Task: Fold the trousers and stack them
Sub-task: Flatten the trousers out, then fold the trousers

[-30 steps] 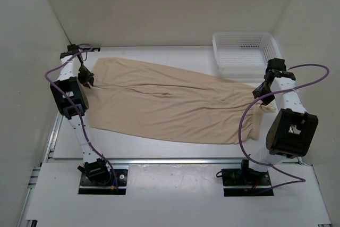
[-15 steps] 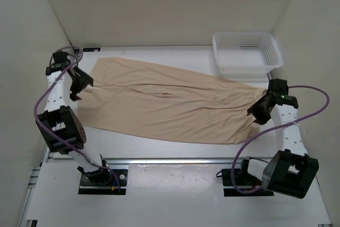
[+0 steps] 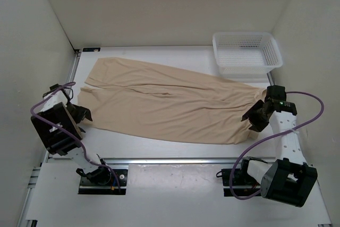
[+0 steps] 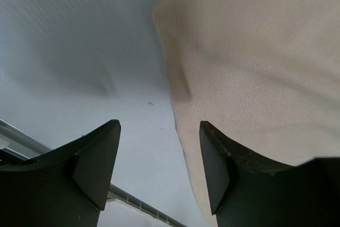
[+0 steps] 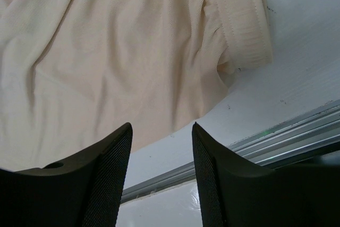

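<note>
The beige trousers [image 3: 170, 102] lie spread flat across the table, leg ends to the left and waistband [image 5: 240, 19] to the right. My left gripper [image 3: 82, 114] sits low at the near left corner of the leg ends. In the left wrist view it [image 4: 159, 126] is open over bare table, and the hem edge of the trousers [image 4: 255, 51] runs down just inside the right finger. My right gripper [image 3: 252, 118] hovers at the near right end by the waistband. Seen from the right wrist, it [image 5: 161, 127] is open and empty, with the trousers [image 5: 106, 41] just beyond its tips.
A white mesh basket [image 3: 247, 51] stands at the back right corner. A metal rail [image 3: 175, 160] runs along the table's near edge, also seen as the rail [image 5: 276, 136] under the right gripper. White walls close in the left, back and right sides.
Both grippers let go of the trousers and drew back toward the near edge. The left one left the far leg end and opened; the lifted right end now lies flat.
</note>
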